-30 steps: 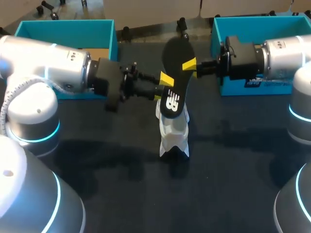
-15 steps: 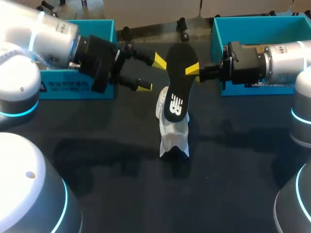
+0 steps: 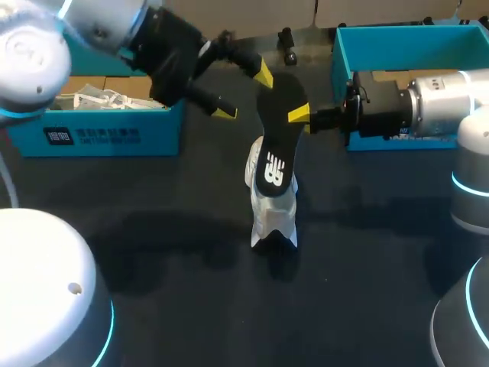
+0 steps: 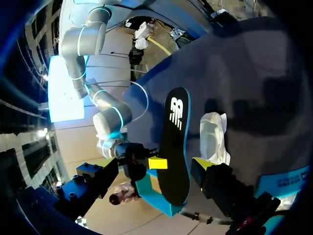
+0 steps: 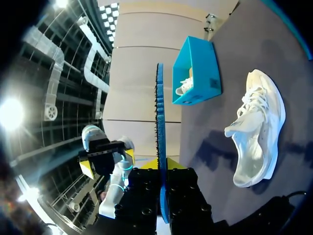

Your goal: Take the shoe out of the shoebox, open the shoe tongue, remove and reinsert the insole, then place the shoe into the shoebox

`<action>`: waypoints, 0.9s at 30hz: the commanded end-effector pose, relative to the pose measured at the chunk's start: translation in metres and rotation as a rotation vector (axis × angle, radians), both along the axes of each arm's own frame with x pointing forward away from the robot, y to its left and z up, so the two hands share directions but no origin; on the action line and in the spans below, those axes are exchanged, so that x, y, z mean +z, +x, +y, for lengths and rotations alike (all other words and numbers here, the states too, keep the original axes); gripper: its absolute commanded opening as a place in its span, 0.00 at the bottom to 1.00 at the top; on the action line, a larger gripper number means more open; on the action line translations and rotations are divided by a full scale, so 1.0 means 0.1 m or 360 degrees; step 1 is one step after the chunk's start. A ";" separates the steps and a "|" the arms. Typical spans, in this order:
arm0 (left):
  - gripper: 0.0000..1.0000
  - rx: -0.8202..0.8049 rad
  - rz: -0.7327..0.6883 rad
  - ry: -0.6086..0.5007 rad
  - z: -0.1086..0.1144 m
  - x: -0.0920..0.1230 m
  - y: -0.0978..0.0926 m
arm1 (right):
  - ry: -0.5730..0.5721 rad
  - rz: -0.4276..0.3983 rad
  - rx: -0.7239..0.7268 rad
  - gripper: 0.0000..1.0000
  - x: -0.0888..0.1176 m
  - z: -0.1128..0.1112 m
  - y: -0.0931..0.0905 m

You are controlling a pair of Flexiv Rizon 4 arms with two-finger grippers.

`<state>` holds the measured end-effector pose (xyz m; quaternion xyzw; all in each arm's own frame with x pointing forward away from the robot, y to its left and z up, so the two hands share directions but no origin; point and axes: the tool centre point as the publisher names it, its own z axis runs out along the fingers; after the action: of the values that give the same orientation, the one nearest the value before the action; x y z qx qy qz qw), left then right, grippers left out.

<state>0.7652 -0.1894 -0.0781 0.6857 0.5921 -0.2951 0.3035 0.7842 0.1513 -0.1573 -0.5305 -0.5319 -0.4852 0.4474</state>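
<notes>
Fingers of right gripper (image 3: 296, 115) pinching black insole (image 3: 276, 145), white shoe (image 3: 273, 214) lying close by on dark table (image 3: 153, 252), left gripper (image 3: 244, 93) spread wide, holding nothing.

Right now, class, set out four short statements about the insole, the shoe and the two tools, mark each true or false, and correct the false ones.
1. The right tool is shut on the insole. True.
2. The left tool also grips the insole. False: it is open and apart from the insole.
3. The white shoe lies inside a shoebox. False: it rests on the table.
4. The insole is black and out of the shoe. True.
</notes>
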 end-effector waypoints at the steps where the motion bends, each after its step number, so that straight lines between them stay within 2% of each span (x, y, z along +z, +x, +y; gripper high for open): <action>1: 1.00 0.0007 0.0016 0.0522 -0.07 0.06 0.10 | -0.0011 0.0003 0.0011 0.00 -0.01 0.02 0.02; 8: 1.00 -0.0019 0.0042 0.0847 -0.08 0.17 0.19 | -0.0026 0.0009 0.0025 0.00 -0.03 0.04 0.03; 12: 1.00 -0.0055 0.0102 0.0970 -0.10 0.25 0.17 | -0.0030 0.0005 0.0028 0.00 -0.03 0.04 0.03; 16: 1.00 -0.0105 0.0057 0.1080 -0.10 0.31 0.19 | -0.0038 0.0002 0.0031 0.00 -0.03 0.04 0.04; 27: 1.00 -0.0068 0.0024 0.1185 -0.22 0.46 0.27 | -0.0041 0.0004 0.0043 0.00 -0.05 0.05 0.05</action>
<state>0.7900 -0.2073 -0.0359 0.7410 0.6368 -0.1778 0.1175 0.7882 0.1557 -0.1618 -0.5300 -0.5444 -0.4721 0.4470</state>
